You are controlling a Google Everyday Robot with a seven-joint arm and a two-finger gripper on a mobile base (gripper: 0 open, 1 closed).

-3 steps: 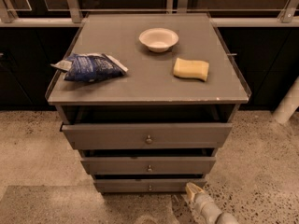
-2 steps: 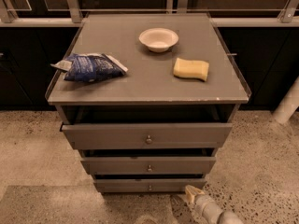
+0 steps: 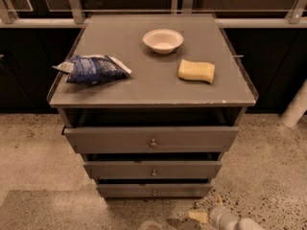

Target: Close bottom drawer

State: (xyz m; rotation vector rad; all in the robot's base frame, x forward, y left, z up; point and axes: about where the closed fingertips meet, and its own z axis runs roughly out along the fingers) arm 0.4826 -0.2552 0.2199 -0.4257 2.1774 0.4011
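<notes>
1. A grey-brown wooden desk (image 3: 144,87) with a flat top stands on a speckled stone floor (image 3: 268,176), and its front edge faces the camera.
2. A small round white bowl (image 3: 163,40) sits upright near the desk's back edge, slightly right of the middle.
3. A yellow rectangular sponge (image 3: 196,71) lies flat towards the right edge, just in front of the bowl and apart from it.
4. A crumpled blue foil snack bag (image 3: 94,69) lies near the left edge, well apart from the bowl and the sponge.
5. Under the front edge there are 3 drawers stacked one above another, each with a dark gap above its front panel.
6. The wide top drawer (image 3: 192,139) has the tallest front, and the mid-width middle drawer (image 3: 192,169) sits beneath it.
7. The bottom drawer (image 3: 182,190) is the narrowest, lowest on the desk and just above the floor. It has a short grey-brown panel with 1 tiny round metal knob (image 3: 154,192) at its centre. It stands pulled out a little, with a thin shadowed slot showing over its top edge.
8. The robot's pale grey gripper (image 3: 207,208) hangs low over the floor, in front of the desk's front-right corner and below the bottom drawer's right end.
9. Its 2 yellowish fingertips (image 3: 197,216) are spread apart with nothing between them. They point towards the drawer front and do not touch it.
10. A white pipe (image 3: 295,107) leans beyond the desk's right edge.
</notes>
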